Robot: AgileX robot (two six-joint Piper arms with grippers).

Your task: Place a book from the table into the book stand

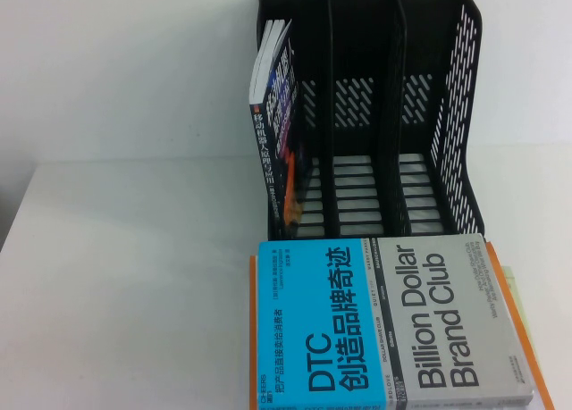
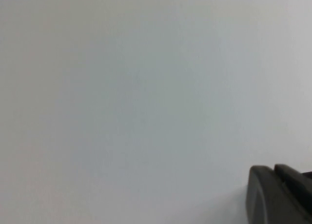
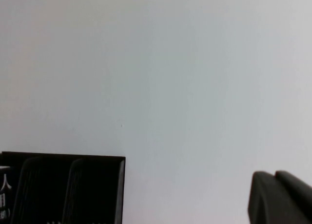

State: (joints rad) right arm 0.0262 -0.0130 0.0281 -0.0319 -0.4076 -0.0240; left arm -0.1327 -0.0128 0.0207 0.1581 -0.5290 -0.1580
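Note:
The blue and grey book lies flat at the front of the white table, just in front of the black book stand. The stand is upright; its middle and right slots are empty. Neither gripper shows in the high view. My left gripper shows only in the left wrist view, its dark fingertips together, empty, facing a plain white surface. My right gripper shows in the right wrist view, fingertips together, empty. The stand's top shows there, apart from the gripper.
A dark book with white Chinese spine text leans in the stand's left slot. An orange-bordered book lies under the blue and grey book. The table's left half is bare white.

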